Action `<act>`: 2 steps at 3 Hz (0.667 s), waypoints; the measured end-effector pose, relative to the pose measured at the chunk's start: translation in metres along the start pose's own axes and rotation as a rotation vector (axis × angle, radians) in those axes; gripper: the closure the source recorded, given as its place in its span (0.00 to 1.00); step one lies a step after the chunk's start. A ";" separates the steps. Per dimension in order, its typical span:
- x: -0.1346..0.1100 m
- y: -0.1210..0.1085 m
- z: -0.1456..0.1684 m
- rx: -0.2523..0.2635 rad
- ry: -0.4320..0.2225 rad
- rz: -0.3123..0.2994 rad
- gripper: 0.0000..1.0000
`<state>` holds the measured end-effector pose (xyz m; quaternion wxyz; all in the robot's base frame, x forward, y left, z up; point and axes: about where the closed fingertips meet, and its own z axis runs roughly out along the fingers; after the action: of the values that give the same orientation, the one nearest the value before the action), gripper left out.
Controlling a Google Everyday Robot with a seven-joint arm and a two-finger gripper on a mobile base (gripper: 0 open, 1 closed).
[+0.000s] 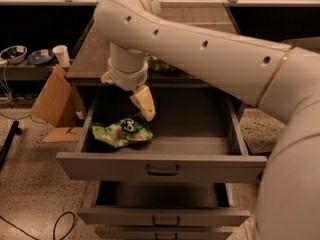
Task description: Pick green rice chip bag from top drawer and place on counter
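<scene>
Camera view: I'm counting 1 crumpled bright-green foil chip bag (122, 132), lying at the left of the open grey-brown wooden top drawer (160, 167), long axis running left-right. 1 cream gripper (143, 104) is hovering just above the bag; grip state, can't tell.

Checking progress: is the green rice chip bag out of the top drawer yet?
No, the green rice chip bag lies inside the open top drawer, with the pincer close above it.
</scene>
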<state>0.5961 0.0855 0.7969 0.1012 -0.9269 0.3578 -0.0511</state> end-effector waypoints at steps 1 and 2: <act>0.007 -0.001 0.043 -0.025 0.025 -0.048 0.00; 0.010 0.001 0.079 -0.017 0.060 -0.069 0.00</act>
<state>0.6163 0.0896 0.7196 0.0805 -0.9376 0.3289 -0.0794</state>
